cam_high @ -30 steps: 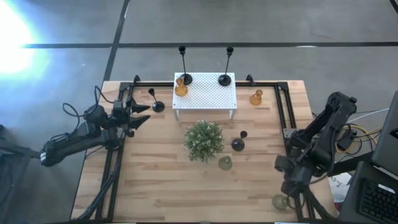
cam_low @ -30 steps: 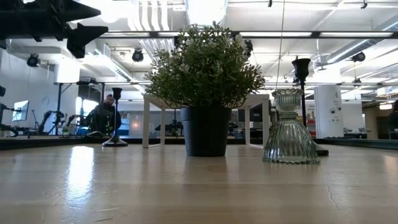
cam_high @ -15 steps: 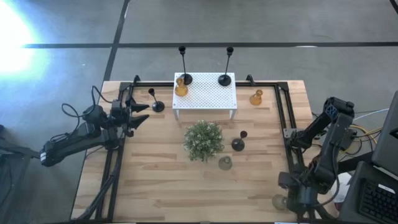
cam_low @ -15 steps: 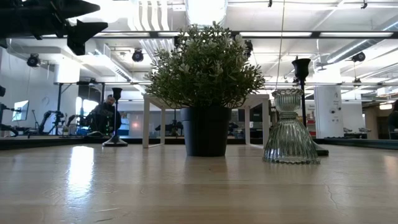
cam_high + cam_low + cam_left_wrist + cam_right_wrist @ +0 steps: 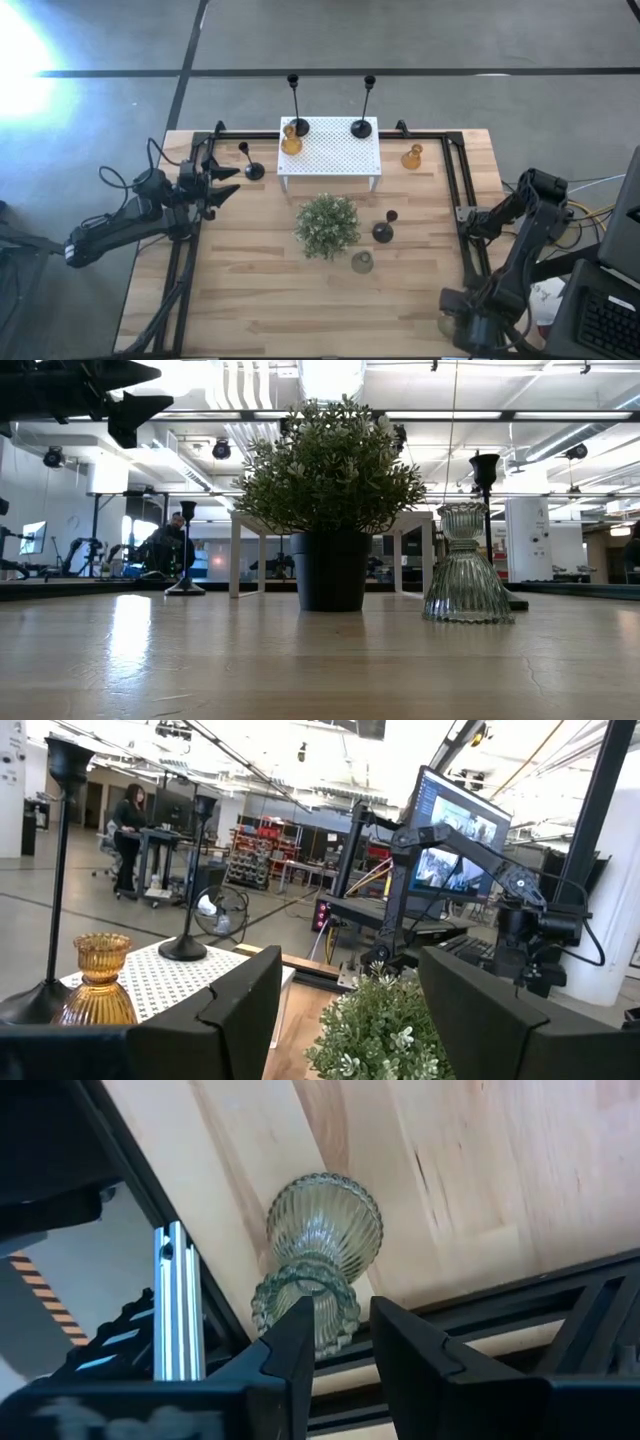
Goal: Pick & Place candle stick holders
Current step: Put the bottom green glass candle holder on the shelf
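Candle stick holder (image 5: 318, 1250), ribbed clear-grey glass at surface (image 5: 260, 290) near-right corner by rail: likely rigid, slick, breakable, so grip narrow neck w/ right hand (image 5: 335, 1345), fingers slightly apart, empty.

Light wooden table (image 5: 250, 290) bearing white perforated stand (image 5: 330, 150), potted plant (image 5: 327, 224), and scattered glass candle stick holders (image 5: 362, 262).

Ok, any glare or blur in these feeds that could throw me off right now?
High view: a bright blown-out glare patch on the floor at the far left, off the table. Low view: ceiling lights wash out the top, and the plant and clear glass holder are backlit. Right wrist view: the gripper is soft; the ribbed holder is sharp.
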You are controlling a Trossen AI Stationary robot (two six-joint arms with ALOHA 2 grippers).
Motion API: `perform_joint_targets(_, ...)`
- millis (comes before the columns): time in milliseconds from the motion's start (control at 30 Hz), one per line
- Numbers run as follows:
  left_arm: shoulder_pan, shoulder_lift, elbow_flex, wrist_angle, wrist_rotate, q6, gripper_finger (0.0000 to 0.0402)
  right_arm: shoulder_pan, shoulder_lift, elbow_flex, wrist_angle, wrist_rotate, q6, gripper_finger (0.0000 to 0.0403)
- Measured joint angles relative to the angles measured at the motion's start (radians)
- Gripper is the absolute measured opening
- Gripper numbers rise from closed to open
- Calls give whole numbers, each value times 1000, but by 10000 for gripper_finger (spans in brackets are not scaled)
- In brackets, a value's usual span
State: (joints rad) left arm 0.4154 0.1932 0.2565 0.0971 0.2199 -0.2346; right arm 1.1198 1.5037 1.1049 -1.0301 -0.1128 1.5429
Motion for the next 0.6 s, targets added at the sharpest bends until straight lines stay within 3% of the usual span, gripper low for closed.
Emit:
perform_joint_targets(400,0,0,0,0,5,-3,241,0,59,-6,28,0,-2,93)
perform_joint_targets(600,0,0,0,0,5,-3,241,0,67,-14,36,0,-17,63)
